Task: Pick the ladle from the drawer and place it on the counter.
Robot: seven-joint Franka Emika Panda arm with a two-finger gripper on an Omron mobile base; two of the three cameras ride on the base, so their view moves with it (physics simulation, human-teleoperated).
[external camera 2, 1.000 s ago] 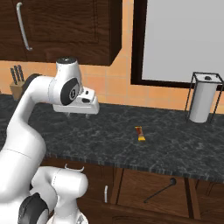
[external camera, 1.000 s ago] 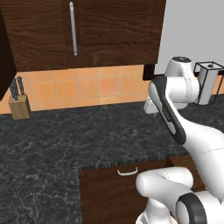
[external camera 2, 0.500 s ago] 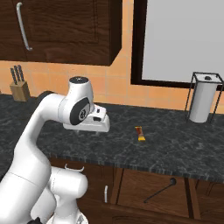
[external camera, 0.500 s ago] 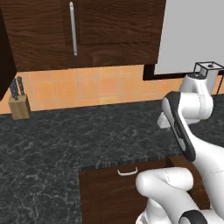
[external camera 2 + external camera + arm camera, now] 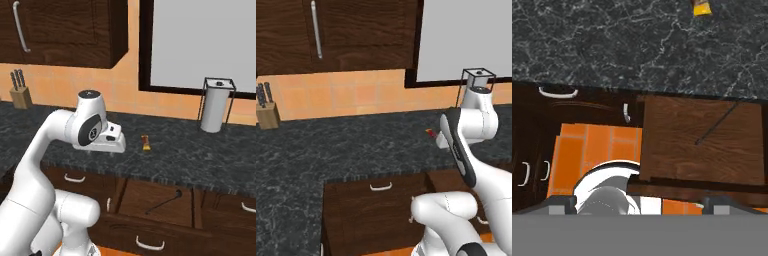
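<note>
The drawer [image 5: 165, 200] is already pulled out, and the ladle [image 5: 164, 202] lies flat on its wooden bottom, alone in there. So the opening step looks done, but the picking is not yet begun and the placing on the worktop [image 5: 190, 155] is all left. I judge the task to be in its early part.

The hand [image 5: 117, 145] hangs above the front edge of the worktop, with its two dark tips [image 5: 562, 202] standing wide apart and nothing between them. From the hand's own view, the drawer is below and ahead of it, a little to the side, and the ladle [image 5: 719, 124] lies slanted across the far corner of the drawer bottom, well apart from the tips. The hand is high over it; it will need to come down and over before it can close on the thin handle. The handle is very slim and lies flat on the wood, so I think the grip must be exact.

Counting what I see: one ladle, one open drawer, one hand. On the worktop beyond the hand there is one small yellow and red object [image 5: 146, 143]; I cannot tell what it is. Further along stands one paper towel roll in a wire holder [image 5: 216, 106], and far on the other side one knife block [image 5: 20, 92]. Several closed drawers with curved silver handles [image 5: 73, 178] are in the cabinets beside the open one.
</note>
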